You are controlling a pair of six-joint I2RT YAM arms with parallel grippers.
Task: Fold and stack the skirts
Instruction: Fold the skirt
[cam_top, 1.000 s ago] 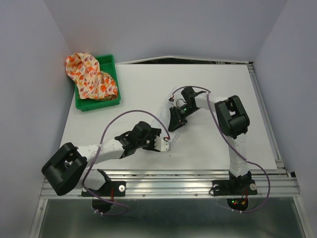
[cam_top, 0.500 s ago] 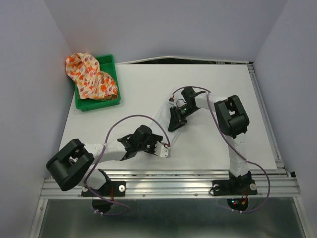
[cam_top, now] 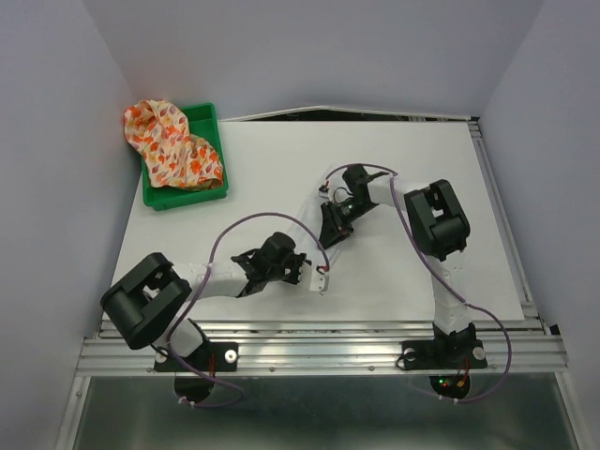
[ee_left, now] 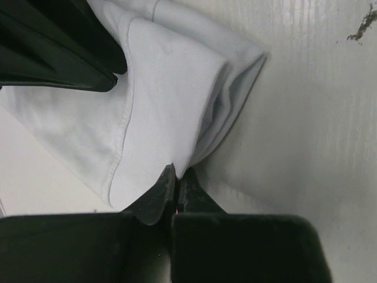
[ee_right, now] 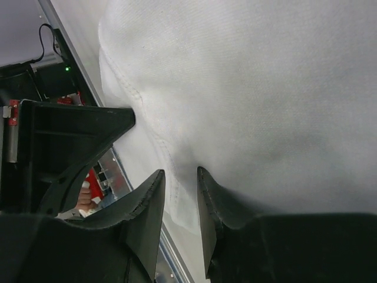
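The white skirt (ee_left: 171,100) lies flat on the white table, between the two arms. My left gripper (ee_left: 177,171) is shut on a folded edge of it, at the skirt's near end (cam_top: 319,279). My right gripper (ee_right: 180,178) stands a little open, its fingertips pressing down on the white skirt (ee_right: 265,88) near a stitched seam, further back on the table (cam_top: 328,239). The floral skirt (cam_top: 169,142) lies crumpled over the green tray (cam_top: 208,118) at the back left, far from both grippers.
The tray stands against the left wall. A metal rail (cam_top: 356,330) runs along the table's near edge, just below my left arm. A purple cable (cam_top: 246,223) loops above the left arm. The right arm's dark gripper body (ee_left: 53,47) shows in the left wrist view.
My left gripper has come down a little and closed on the white skirt's edge. The right gripper has stayed put on the cloth.
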